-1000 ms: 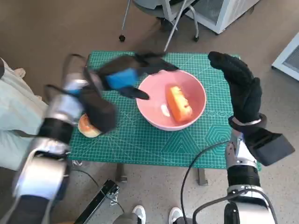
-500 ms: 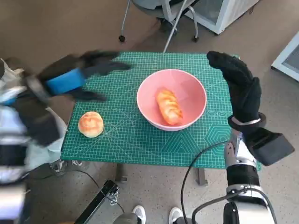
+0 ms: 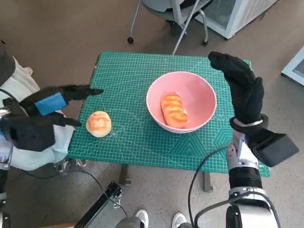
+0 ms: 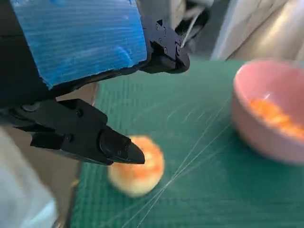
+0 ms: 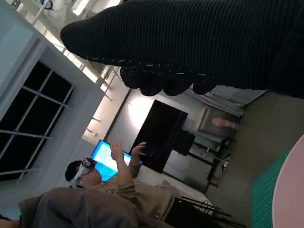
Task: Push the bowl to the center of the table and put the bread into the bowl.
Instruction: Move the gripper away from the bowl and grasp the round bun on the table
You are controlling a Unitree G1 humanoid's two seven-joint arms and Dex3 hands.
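A pink bowl (image 3: 194, 95) stands right of the middle of the green mat (image 3: 128, 76). Inside it lies a long glazed bread (image 3: 174, 110). A round bun (image 3: 99, 124) lies on the mat near its front left corner, also in the left wrist view as the bun (image 4: 137, 166), with the bowl (image 4: 266, 114) behind it. My left hand (image 3: 47, 102) hovers off the mat's left edge, fingers spread, holding nothing. My right hand (image 3: 242, 85) stands upright just right of the bowl, fingers apart and empty.
A chair's legs and castor (image 3: 130, 40) stand beyond the table's far edge. A white cabinet (image 3: 237, 14) is at the back right. A person's pale trouser leg (image 3: 19, 85) lies close on the left. The right wrist view shows a person (image 5: 109, 185) seated at a screen.
My left hand has drawn back from the bowl's left rim to beyond the mat's left edge. The long bread has settled flat in the bowl. The head view has shifted slightly.
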